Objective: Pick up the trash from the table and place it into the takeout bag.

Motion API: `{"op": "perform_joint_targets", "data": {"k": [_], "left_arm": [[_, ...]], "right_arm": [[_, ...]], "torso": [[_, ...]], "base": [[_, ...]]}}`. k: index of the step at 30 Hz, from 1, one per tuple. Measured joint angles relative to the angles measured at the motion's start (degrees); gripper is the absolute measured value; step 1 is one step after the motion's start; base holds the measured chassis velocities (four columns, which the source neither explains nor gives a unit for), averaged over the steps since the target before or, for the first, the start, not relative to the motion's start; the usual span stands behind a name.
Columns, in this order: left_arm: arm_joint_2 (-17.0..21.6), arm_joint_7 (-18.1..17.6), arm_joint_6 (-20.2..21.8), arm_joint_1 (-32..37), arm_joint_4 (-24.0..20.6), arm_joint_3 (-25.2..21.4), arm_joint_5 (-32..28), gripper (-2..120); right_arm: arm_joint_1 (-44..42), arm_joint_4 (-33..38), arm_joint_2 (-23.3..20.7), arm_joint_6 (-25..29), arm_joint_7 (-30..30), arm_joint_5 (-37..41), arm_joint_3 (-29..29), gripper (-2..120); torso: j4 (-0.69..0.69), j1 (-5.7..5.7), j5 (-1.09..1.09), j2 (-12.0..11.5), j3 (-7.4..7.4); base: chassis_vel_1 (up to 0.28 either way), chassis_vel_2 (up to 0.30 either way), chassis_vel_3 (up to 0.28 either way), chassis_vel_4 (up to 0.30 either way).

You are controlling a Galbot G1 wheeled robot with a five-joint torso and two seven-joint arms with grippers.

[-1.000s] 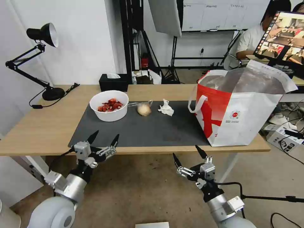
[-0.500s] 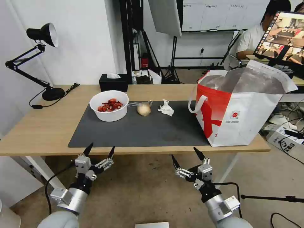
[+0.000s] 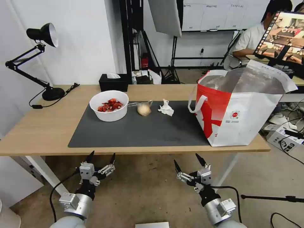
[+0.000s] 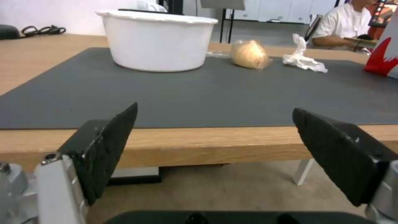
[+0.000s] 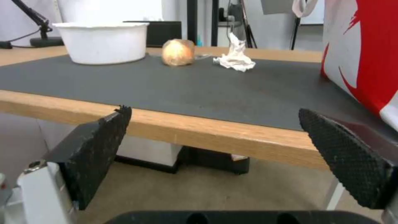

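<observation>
Below table [image 3: 41, 126] edge, both arms low, jaws spread.

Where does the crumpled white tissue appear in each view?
Head view: crumpled white tissue on the mat, between bagged lump and takeout bag.
Left wrist view: upper right.
Right wrist view: upper centre.
Shared landmark: white bowl.

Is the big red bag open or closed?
Open. The bag stands upright on the table, its silver inside showing at the top.
</observation>
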Motion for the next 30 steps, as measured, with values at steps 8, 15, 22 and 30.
{"op": "perform_joint_targets", "data": {"k": [8, 15, 22, 30], "left_arm": [[-0.34, 0.14, -0.92, -0.02, 0.63, 0.34, -0.03, 100], [-1.2, 0.37, -1.01, -0.23, 0.61, 0.41, 0.36, 100], [-1.15, 0.38, -1.01, -0.29, 0.46, 0.42, 0.38, 100], [-1.32, 0.39, -1.01, -0.24, 0.42, 0.49, 0.51, 100]], "right_arm": [[-0.35, -0.06, 0.03, -0.06, -0.01, -0.07, 0.08, 100], [-0.35, -0.66, 0.34, -0.06, -0.01, -0.03, -0.12, 100], [0.03, -0.25, 0.36, -0.06, -0.01, 0.07, -0.61, 100], [1.99, 1.75, -0.67, -1.54, 0.42, 1.25, -1.65, 100]], "torso": [[0.0, 0.0, 0.0, 0.0, 0.0], [0.0, 0.0, 0.0, 0.0, 0.0], [0.0, 0.0, 0.0, 0.0, 0.0], [0.0, 0.0, 0.0, 0.0, 0.0]], "base": [[0.0, 0.0, 0.0, 0.0], [0.0, 0.0, 0.0, 0.0], [0.0, 0.0, 0.0, 0.0], [0.0, 0.0, 0.0, 0.0]]}}
